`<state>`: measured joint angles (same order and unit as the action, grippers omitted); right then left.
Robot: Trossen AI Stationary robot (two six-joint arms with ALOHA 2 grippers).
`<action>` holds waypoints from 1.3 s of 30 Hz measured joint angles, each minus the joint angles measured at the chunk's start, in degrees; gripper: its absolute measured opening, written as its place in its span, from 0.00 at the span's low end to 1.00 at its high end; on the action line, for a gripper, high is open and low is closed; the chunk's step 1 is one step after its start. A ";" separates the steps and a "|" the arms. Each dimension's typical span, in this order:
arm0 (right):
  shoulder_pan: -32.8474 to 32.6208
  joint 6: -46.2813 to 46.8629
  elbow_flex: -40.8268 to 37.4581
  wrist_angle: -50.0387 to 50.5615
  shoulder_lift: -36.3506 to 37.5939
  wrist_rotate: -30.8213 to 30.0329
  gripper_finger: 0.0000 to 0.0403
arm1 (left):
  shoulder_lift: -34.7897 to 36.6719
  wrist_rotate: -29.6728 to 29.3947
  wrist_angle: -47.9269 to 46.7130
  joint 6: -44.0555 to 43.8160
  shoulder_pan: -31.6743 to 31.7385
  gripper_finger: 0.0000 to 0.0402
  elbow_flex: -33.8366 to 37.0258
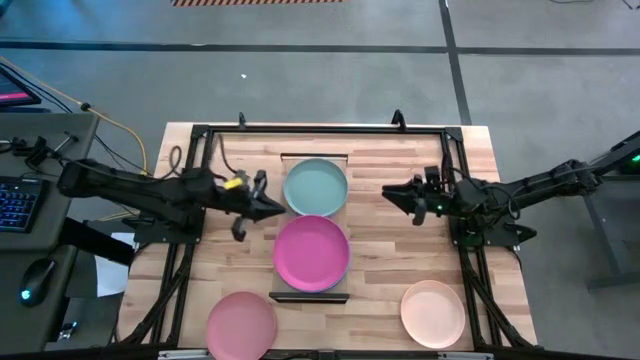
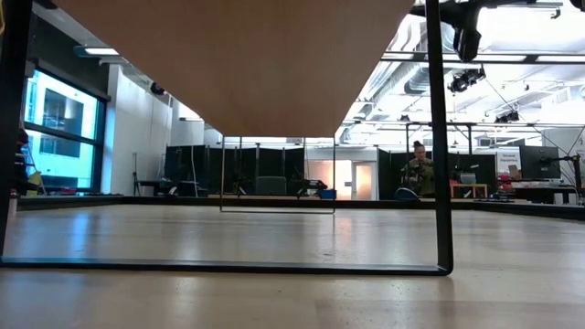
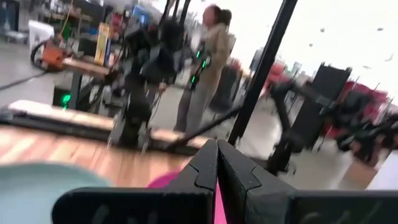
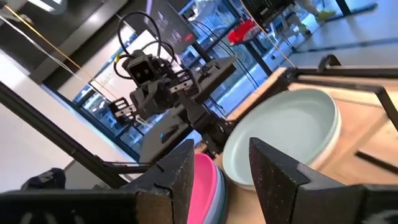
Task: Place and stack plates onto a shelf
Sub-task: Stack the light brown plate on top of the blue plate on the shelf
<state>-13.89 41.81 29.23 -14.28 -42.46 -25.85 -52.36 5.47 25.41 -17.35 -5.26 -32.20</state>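
Note:
The shelf (image 1: 315, 158) lies along the middle of the table, and its near dark rail (image 1: 310, 297) shows. A mint plate (image 1: 316, 187) sits on its far half and a magenta plate (image 1: 311, 252) on its near half. In the right wrist view each lies on another plate's rim: the mint plate (image 4: 286, 134) and the magenta plate (image 4: 205, 175). A pink plate (image 1: 241, 322) and a peach plate (image 1: 433, 312) rest flat near the table's near edge. My left gripper (image 1: 272, 206) is shut, left of the shelf by the magenta plate's far rim. My right gripper (image 1: 392, 194) is open, right of the mint plate.
Dark frame rails (image 1: 190, 250) run along both sides of the table, and a bar (image 1: 320, 128) crosses its far edge. A keyboard and mouse (image 1: 20, 205) sit on a desk to the left. A person (image 3: 208, 62) stands in the room beyond. Bare planks lie between the pink and peach plates.

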 joint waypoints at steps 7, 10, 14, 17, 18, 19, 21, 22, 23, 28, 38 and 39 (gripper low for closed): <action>-0.01 -7.04 0.00 -3.93 0.00 1.24 0.33 | 5.04 -4.89 0.17 -3.58 0.00 0.00 -0.30; 0.00 -8.10 0.00 -5.85 0.00 2.64 0.33 | 5.69 -5.95 0.22 -3.60 0.00 0.00 -0.30; 0.00 -9.34 0.97 -5.85 0.00 6.00 0.33 | 5.93 -7.60 0.17 -3.62 0.00 0.00 -0.32; -0.02 -10.17 5.94 5.25 -0.19 10.78 0.33 | 5.91 -9.29 0.15 -3.62 0.00 0.00 -0.29; -0.01 -9.62 8.19 10.86 -0.54 12.39 0.33 | 5.93 -9.71 0.15 -3.60 0.00 0.00 -0.32; -0.02 -8.98 10.34 16.95 -0.95 14.02 0.33 | 5.93 -10.09 0.15 -3.58 0.00 0.00 -0.31; -0.02 -6.53 14.09 28.66 -2.50 17.45 0.33 | 5.93 -10.56 0.15 -3.58 0.00 0.00 -0.31; -0.09 -4.89 15.46 33.56 -3.46 19.61 0.33 | 5.93 -10.60 0.15 -3.58 0.00 0.00 -0.31; -0.37 -3.14 16.32 37.75 -4.44 21.74 0.33 | 5.93 -10.58 0.15 -3.58 0.00 0.00 -0.31; -5.57 3.88 15.54 46.77 -10.35 29.91 0.33 | 5.93 -10.62 0.15 -3.58 0.00 0.00 -0.31; -20.43 12.29 5.97 47.39 -19.47 32.00 0.33 | 5.93 -10.66 0.15 -3.58 0.00 0.00 -0.32; -21.42 12.98 5.47 46.62 -19.99 32.01 0.33 | 5.93 -10.69 0.15 -3.58 0.00 0.00 -0.32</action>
<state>-35.31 54.78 34.70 32.34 -62.45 6.16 -46.44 -5.21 25.56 -20.93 -5.26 -32.51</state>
